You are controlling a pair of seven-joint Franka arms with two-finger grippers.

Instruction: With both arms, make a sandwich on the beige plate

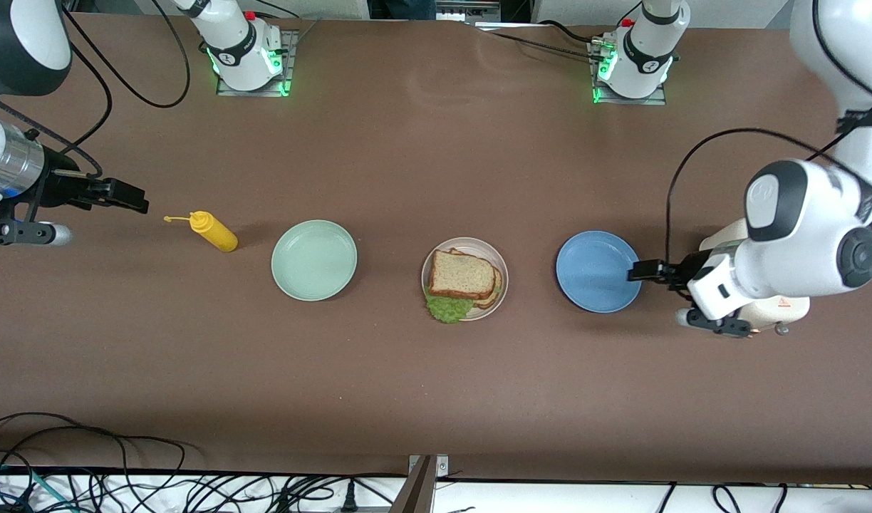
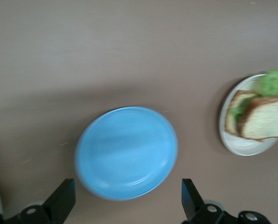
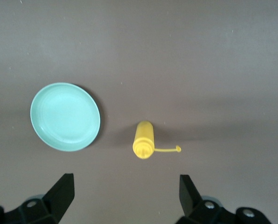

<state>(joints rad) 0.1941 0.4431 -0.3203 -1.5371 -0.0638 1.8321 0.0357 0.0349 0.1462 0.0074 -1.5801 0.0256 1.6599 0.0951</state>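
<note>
The beige plate sits mid-table and carries the sandwich: two tan bread slices stacked, with green lettuce sticking out at the edge nearer the front camera. In the left wrist view the sandwich lies on the same plate. My left gripper hangs open and empty over the edge of the blue plate at the left arm's end. The right gripper is open and empty, up over the table at the right arm's end, beside the mustard bottle.
A blue plate lies between the beige plate and the left arm's end. A mint-green plate and a yellow mustard bottle, standing upright with its cap off, sit toward the right arm's end. Cables run along the table's front edge.
</note>
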